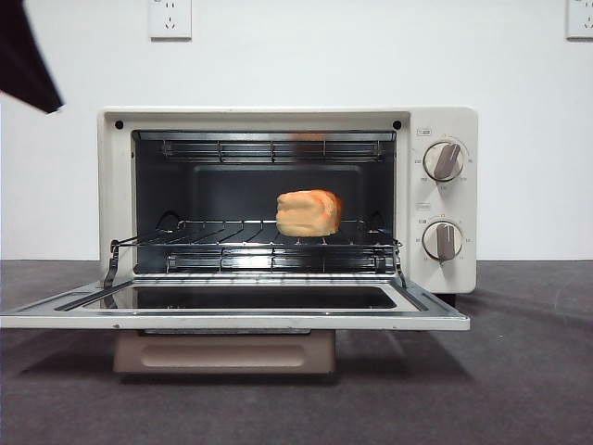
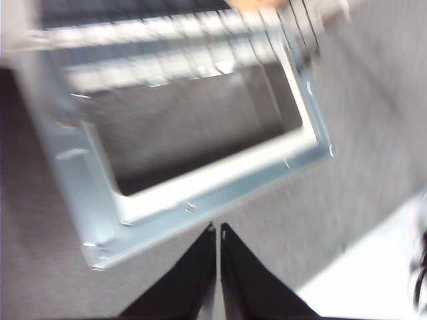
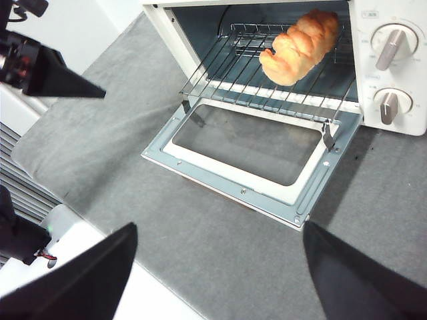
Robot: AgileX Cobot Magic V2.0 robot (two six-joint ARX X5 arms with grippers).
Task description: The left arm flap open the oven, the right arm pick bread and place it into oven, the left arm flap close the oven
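Bread is sitting inside the open oven while both arms are moving nearby.

The oven (image 1: 287,199) is standing on the gray surface (image 1: 528,371) with its door (image 1: 232,311) lying flat and open. The bread (image 1: 309,212) is resting on the wire rack (image 1: 269,232) inside, toward the side with the two knobs (image 1: 444,199). The left end effector (image 2: 217,230) is hanging just beyond the door's front edge, over the surface, with its jaws pressed together and holding nothing. The right end effector (image 3: 220,267) is hanging well back from the oven, with the door and bread ahead of it, and its jaws are spread wide apart, holding nothing.
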